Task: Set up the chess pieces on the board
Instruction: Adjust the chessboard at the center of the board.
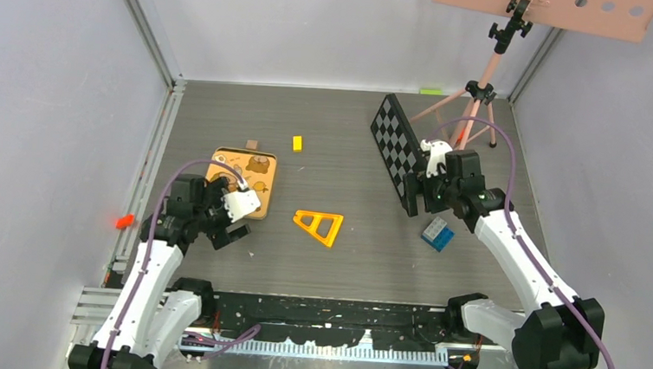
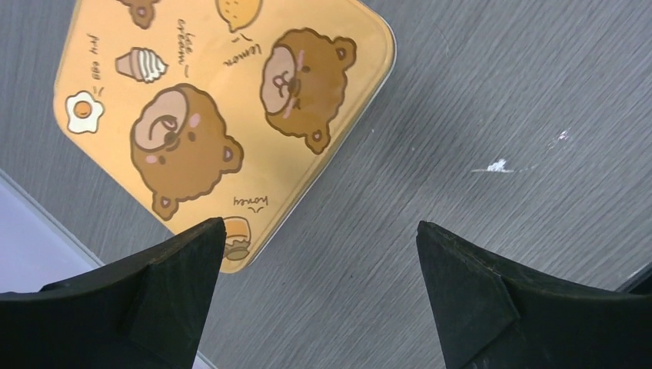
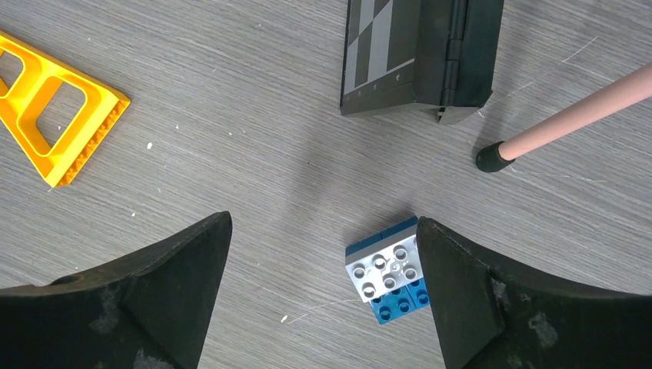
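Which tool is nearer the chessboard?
Right. The right tool hovers open just beside the chessboard's near end; the left tool is far off to the left, over the bear-printed tin.

Your top camera sits high behind the arm bases and looks down and forward over the whole table (image 1: 352, 143), from far enough to take in both arms. Your left wrist camera looks down at close range on the bear-printed tin (image 2: 223, 108), which the top view shows at left. Your right wrist camera, equally close, shares with the top view the yellow triangle frame (image 3: 54, 108), the blue brick stack (image 3: 388, 277) and one end of the board (image 3: 415, 54).
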### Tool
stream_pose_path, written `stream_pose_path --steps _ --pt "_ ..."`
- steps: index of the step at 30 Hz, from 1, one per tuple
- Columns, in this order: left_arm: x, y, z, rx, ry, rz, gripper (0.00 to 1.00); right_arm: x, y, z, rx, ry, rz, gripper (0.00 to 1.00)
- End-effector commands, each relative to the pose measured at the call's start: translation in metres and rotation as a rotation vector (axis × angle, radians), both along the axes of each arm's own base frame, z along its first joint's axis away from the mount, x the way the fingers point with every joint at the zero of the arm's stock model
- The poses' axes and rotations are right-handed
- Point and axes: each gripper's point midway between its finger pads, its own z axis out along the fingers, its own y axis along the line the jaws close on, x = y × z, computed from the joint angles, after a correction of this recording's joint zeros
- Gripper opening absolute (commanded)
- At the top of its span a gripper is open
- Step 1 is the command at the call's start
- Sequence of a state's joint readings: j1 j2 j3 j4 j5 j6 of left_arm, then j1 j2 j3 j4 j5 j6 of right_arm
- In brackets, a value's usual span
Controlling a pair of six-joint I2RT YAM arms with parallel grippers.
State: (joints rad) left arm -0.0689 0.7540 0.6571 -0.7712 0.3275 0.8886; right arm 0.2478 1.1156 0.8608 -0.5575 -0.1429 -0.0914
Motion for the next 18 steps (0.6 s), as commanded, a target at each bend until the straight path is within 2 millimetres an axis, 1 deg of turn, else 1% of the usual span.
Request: stream_pose_path --steps 1,5,8,11,14,18 --pt "0.013 0.004 -0.008 0.103 -0.073 -0.066 0.98 0.008 0.007 0.017 0.033 -0.042 0.004 0.97" --pt "0.024 0.004 -0.014 0.203 -0.118 -0.118 0.98 0.008 0.009 0.009 0.033 -0.011 0.017 0.96" --pt "0.026 0.002 -0.013 0.235 -0.138 -0.129 0.98 0.008 0.008 0.003 0.018 0.006 0.022 0.96" --pt "0.026 -0.002 -0.007 0.220 -0.143 -0.122 0.98 0.009 0.007 -0.001 0.011 0.026 0.013 0.96" --pt "0.026 -0.010 0.006 0.155 -0.139 -0.106 0.98 0.006 0.010 -0.006 0.027 0.062 0.010 0.96" --pt "0.031 -0.027 0.028 0.024 -0.134 -0.071 0.98 0.013 0.007 -0.019 0.022 0.074 -0.040 0.94"
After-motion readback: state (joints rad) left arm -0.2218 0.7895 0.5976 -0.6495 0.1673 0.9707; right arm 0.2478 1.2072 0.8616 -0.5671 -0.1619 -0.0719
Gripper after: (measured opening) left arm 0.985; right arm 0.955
